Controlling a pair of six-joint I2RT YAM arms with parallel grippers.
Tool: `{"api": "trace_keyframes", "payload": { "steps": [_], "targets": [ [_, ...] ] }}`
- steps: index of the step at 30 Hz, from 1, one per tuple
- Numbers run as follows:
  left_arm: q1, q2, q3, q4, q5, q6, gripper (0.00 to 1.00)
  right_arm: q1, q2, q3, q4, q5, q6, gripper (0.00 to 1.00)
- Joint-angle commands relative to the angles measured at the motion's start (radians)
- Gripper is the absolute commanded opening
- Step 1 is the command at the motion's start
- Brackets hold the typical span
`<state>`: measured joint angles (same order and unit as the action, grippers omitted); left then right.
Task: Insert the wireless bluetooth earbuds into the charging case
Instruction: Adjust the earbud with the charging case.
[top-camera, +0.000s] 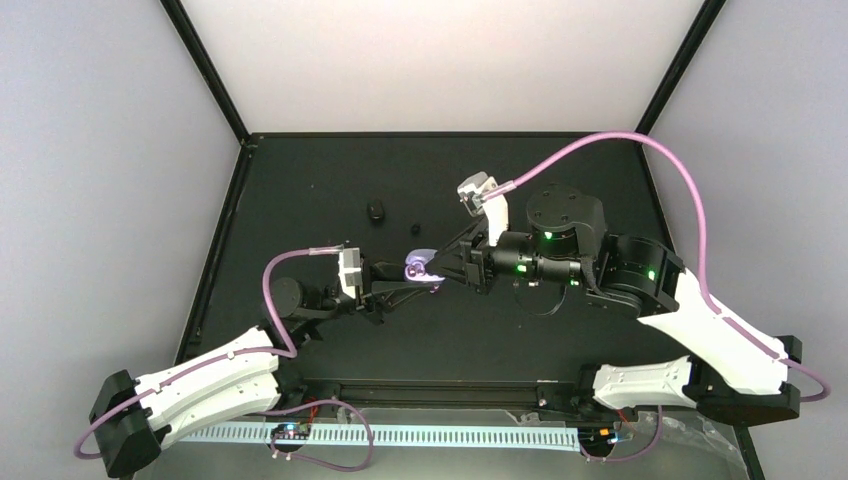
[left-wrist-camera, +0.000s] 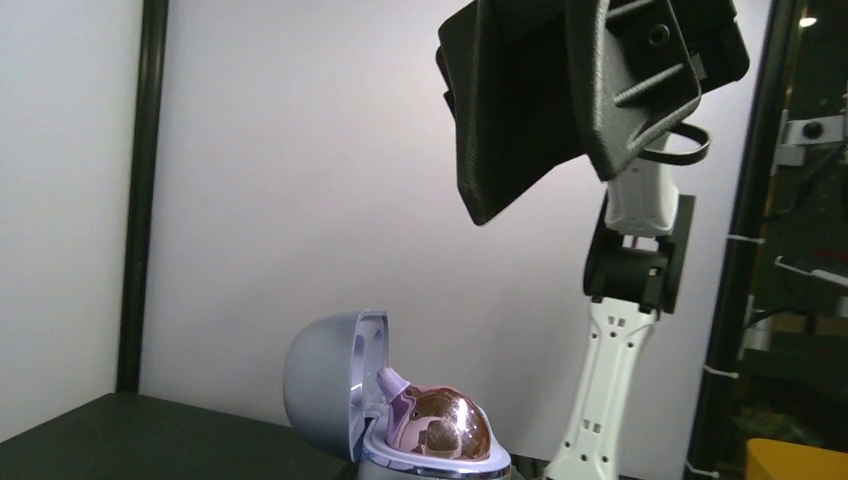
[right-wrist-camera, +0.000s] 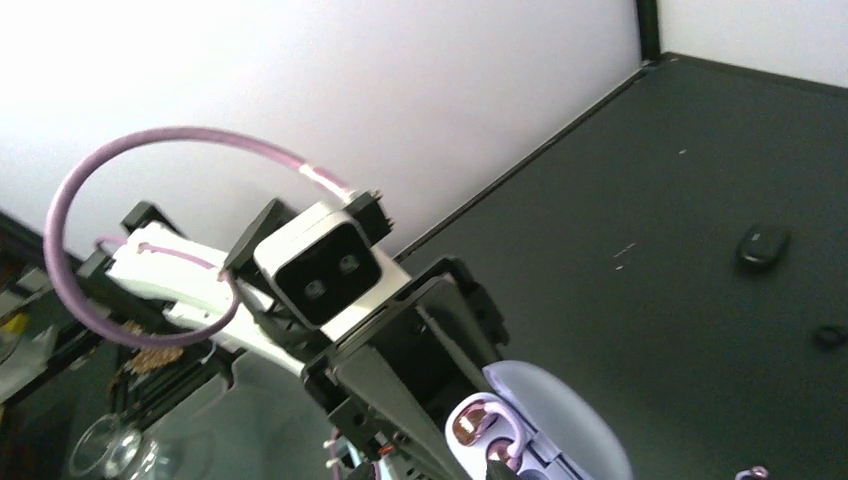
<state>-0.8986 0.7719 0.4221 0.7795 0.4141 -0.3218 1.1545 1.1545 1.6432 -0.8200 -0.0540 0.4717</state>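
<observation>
left end effector (top-camera: 408, 280) grips open lilac charging case (left-wrist-camera: 320, 385); glossy pink earbud (left-wrist-camera: 445, 425) sits inside.

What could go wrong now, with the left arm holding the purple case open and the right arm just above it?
1. The earbud shows its glossy dome above the rim of the charging case. It may not be fully seated, so the lid could jam or pop it out.
2. The right jaws hang just above the open lid. A careless retreat could clip it and twist the case in the left jaws.
</observation>
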Motion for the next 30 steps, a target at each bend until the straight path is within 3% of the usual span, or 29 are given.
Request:
{"api": "trace_keyframes", "payload": {
  "steps": [1,30],
  "targets": [
    [-0.008,-0.002,0.024,0.081,0.087,-0.076,0.02,0.004,0.006,0.003,-0.040,-0.151,-0.035,0.28],
    [-0.008,0.009,0.049,0.030,0.089,-0.058,0.02,0.003,0.067,-0.027,-0.019,-0.006,-0.029,0.28]
  ]
}}
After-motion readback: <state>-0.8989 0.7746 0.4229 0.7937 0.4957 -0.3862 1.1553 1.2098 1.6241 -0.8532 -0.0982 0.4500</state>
